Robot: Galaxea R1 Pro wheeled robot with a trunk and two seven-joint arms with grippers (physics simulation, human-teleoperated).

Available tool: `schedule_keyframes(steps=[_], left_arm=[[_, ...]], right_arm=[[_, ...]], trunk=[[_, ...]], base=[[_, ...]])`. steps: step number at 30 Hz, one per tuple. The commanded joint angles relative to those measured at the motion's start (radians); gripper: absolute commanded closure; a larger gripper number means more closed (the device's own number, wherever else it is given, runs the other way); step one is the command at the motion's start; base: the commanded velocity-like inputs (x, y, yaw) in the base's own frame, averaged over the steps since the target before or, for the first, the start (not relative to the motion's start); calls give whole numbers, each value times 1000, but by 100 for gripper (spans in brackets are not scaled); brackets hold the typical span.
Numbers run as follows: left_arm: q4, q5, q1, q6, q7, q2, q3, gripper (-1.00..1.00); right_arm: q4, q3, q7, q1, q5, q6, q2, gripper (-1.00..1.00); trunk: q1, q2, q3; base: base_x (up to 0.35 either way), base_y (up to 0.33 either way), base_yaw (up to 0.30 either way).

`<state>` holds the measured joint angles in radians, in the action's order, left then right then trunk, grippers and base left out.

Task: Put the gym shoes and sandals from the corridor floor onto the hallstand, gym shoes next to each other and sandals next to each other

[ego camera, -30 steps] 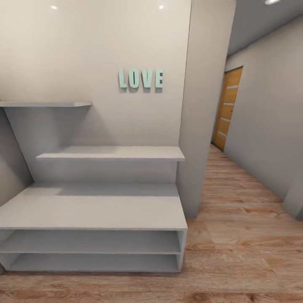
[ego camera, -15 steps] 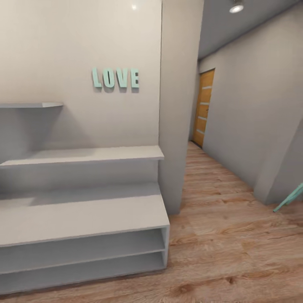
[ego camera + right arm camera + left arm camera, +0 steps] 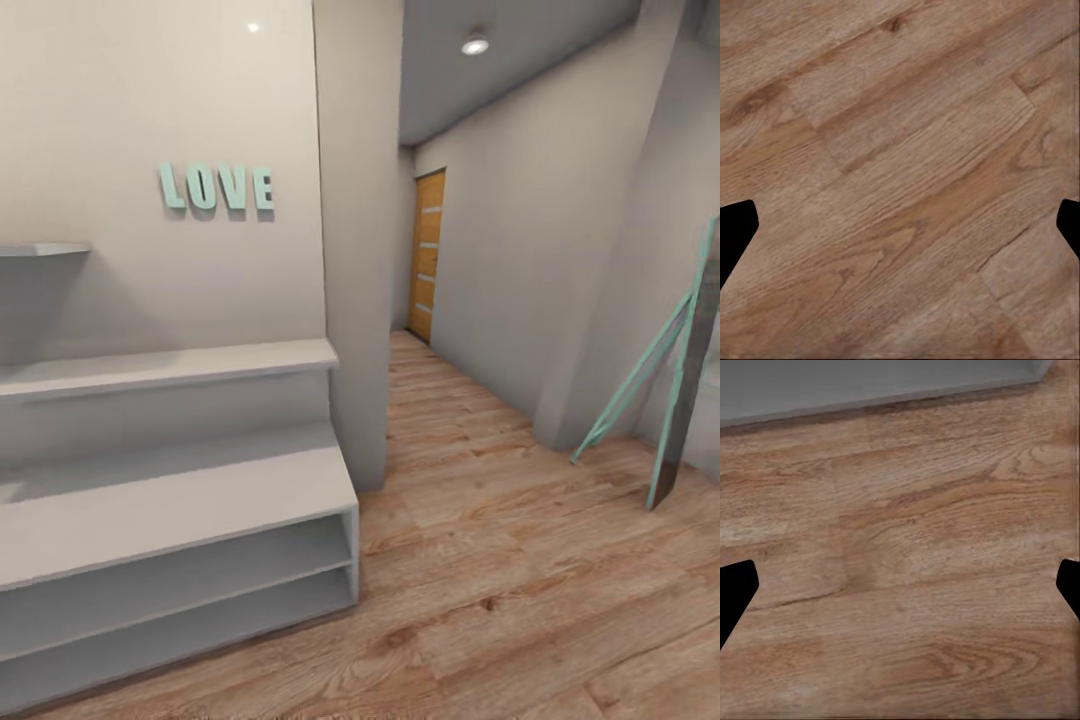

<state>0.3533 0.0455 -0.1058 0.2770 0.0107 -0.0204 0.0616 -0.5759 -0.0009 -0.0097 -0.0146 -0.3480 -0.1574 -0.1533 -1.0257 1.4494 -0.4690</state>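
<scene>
Both end effectors spread wide; view panned right, hallstand [image 3: 180, 500] now leftward, teal frame [image 3: 650, 390] appeared.

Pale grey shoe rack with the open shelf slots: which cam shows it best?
Head view. The pale grey shoe rack shows its broad top, two open slots and the staggered shelves above, all bare of shoes. Left wrist view catches just a grey edge strip, likely its base, above wood-grain floor. Right wrist view shows floor planks.
</scene>
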Motion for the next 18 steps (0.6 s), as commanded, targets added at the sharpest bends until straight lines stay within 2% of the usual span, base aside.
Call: schedule_keyframes(steps=[1, 7, 18], left_arm=[[0, -1, 0, 3, 1, -1, -1, -100], [3, -9, 1, 5, 0, -1, 0, -100], [2, -27, 4, 7, -1, -3, 0, -100]], right_arm=[[1, 1, -1, -1, -9, -3, 0, -100], [1, 1, -1, -1, -9, -4, 0, -100], [1, 1, -1, -1, -9, -4, 0, -100]], trunk=[[1, 1, -1], [1, 1, -1], [1, 1, -1]], base=[[-319, 0, -300], [-185, 0, -300], [-25, 0, -300]])
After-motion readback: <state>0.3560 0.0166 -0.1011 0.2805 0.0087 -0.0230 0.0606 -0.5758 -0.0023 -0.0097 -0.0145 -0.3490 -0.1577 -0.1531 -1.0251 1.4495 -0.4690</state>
